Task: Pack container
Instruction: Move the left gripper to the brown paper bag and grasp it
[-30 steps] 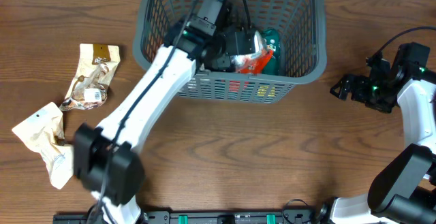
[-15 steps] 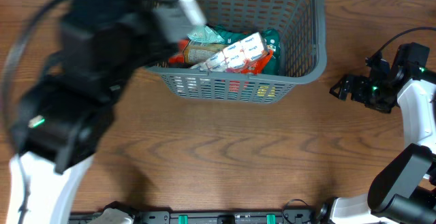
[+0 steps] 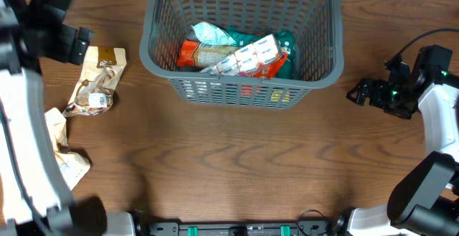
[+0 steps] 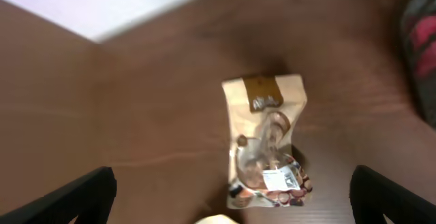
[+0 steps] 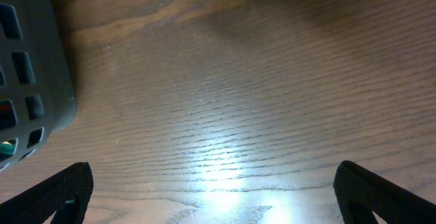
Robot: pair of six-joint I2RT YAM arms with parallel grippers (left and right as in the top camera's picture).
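The basket (image 3: 237, 91) stood upright on its base at the far middle of the table (image 3: 237, 164), mouth facing up. Its long axis ran left to right, in line with the table's far edge, and its short sides faced the two arms. The walls flared outward from base to rim. Inside lay several packets in a heap: an orange one (image 3: 195, 52), a white and red one (image 3: 252, 54), a teal one (image 3: 285, 44) and a pale one (image 3: 208, 32).

The left gripper (image 4: 231, 198) hung above the table's far left, well apart from the basket. Its jaws were spread wide with nothing between them. Below it a brown packet (image 4: 264, 142) lay flat on the wood, its long axis running roughly far to near. A cream packet (image 3: 66, 161) lay nearer the front edge, partly hidden by the left arm.

The right gripper (image 5: 218, 193) hovered over bare wood to the right of the basket, also with jaws wide apart and empty. In the right wrist view only one rounded lower corner of the basket (image 5: 41, 67) showed, at the left edge.
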